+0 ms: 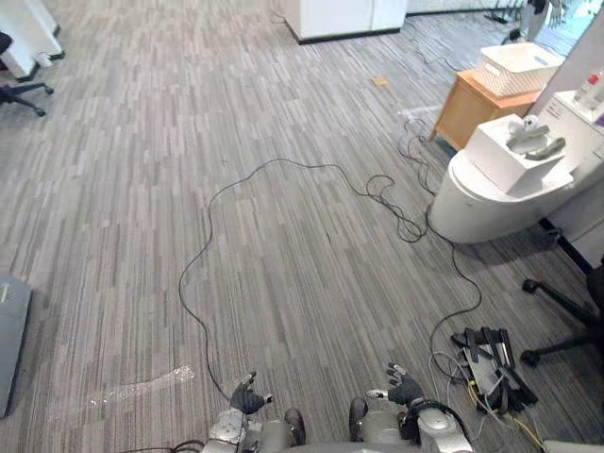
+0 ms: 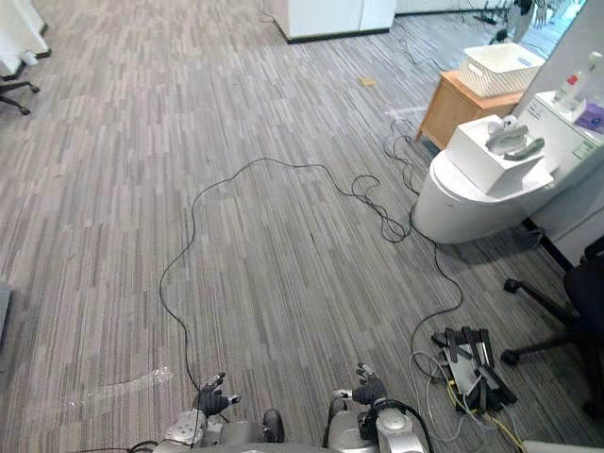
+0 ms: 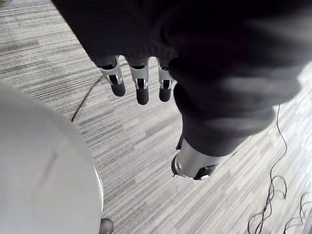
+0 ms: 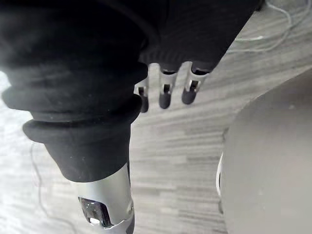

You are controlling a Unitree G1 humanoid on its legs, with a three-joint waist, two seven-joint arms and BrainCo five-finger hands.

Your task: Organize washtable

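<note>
White toilet far right on grey carpet floor [image 1: 283,236]; left robot hand [image 1: 247,398] and right robot hand [image 1: 404,387] hang low, fingers straight, empty.

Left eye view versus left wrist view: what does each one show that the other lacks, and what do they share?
Left eye view: a white rounded toilet at the far right with a white boxy block on top, a light wooden side table carrying a white slotted basket, and the right robot hand low in the picture. Left wrist view: the left robot hand close up, fingers straight, holding nothing. Both: the grey striped carpet and that left robot hand.
</note>
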